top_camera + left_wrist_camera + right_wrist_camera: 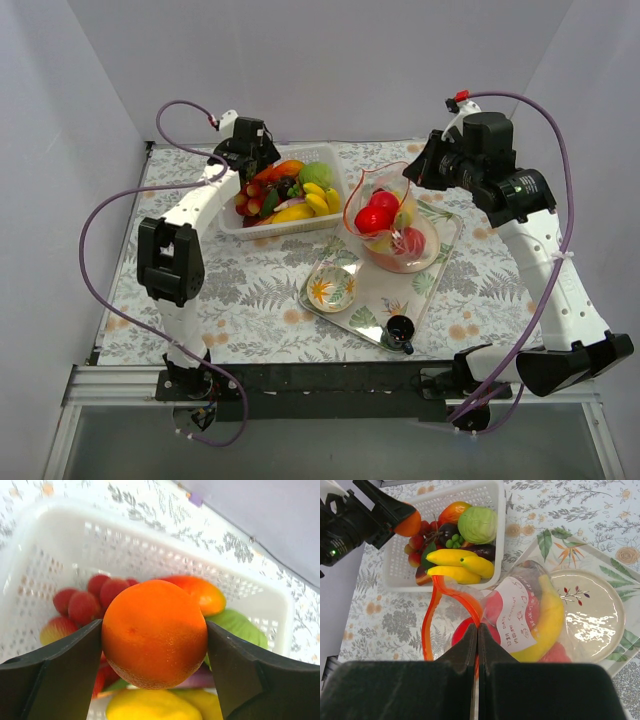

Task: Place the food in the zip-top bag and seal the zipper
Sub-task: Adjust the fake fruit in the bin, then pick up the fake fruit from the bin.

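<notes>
My left gripper [154, 640] is opening around an orange [155, 632] above the white basket [60, 535] of food; in the top view it [262, 163] is at the basket's far left. The clear zip-top bag [392, 222] stands open on the tray with red apples [378, 218] and a banana [547, 620] inside. My right gripper [478, 632] is shut on the bag's red-orange zipper strip [432, 605] and holds the mouth up. More bananas [457, 560], a green cabbage [477, 524] and red pieces lie in the basket.
A clear leaf-patterned tray [440, 262] holds the bag, a small floral bowl [332, 290] and a small dark cup [399, 330]. A pale plate [592, 615] lies under the bag. Walls close in at the back and sides.
</notes>
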{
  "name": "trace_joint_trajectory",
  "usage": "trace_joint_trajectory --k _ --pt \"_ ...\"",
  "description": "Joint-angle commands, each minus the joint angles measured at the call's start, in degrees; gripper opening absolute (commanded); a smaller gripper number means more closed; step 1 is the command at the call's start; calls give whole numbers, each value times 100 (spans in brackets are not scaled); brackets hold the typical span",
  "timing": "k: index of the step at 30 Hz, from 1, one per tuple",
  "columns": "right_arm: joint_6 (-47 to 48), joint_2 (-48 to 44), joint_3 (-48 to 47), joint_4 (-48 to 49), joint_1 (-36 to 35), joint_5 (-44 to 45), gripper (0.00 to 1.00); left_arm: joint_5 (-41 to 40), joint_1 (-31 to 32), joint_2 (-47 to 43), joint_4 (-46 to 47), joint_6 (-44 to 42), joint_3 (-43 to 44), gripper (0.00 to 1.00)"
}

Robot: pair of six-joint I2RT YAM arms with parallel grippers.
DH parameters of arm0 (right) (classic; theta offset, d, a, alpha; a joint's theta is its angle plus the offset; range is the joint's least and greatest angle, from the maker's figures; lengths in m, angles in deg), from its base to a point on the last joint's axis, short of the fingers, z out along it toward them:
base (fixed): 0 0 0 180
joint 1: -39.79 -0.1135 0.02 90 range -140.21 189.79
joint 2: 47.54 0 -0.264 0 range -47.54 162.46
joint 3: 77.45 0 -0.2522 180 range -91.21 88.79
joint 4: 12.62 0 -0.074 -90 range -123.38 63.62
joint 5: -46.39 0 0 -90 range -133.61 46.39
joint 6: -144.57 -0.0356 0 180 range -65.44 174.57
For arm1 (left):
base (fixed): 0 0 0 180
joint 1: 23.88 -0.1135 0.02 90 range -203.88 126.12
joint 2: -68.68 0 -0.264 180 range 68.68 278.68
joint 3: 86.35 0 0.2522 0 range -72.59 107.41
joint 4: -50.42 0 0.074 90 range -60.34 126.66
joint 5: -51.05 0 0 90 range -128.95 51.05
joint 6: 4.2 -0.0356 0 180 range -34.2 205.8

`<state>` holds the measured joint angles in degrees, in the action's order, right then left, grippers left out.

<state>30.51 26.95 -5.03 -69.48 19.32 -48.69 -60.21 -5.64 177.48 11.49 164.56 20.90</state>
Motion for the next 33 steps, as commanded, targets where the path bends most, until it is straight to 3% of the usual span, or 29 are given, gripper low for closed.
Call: trace_joint_trajectory --k 1,8,11,12,15,20,25,33 --pt "-38 -93 -137 407 -45 51 1 -134 -75 413 -129 -738 617 97" --pt "-20 -85 -225 363 -71 34 1 508 -58 214 -216 -1117 794 98" --pt "-29 -120 -146 442 -89 16 1 648 65 -42 -278 -1021 574 85" --pt "-47 -129 -119 459 -98 16 1 727 100 -199 -304 -977 417 73" --pt "-73 -129 -40 538 -133 -28 1 737 329 -402 -383 -679 127 62" --pt "-100 -94 -66 574 -212 -19 1 395 776 -377 -471 243 -86 60" --pt "-64 -164 -154 460 -282 -2 1 -132 839 220 -822 1623 256 58" --pt "-12 -357 -136 328 -282 25 1 -738 839 1082 -1148 2547 924 58"
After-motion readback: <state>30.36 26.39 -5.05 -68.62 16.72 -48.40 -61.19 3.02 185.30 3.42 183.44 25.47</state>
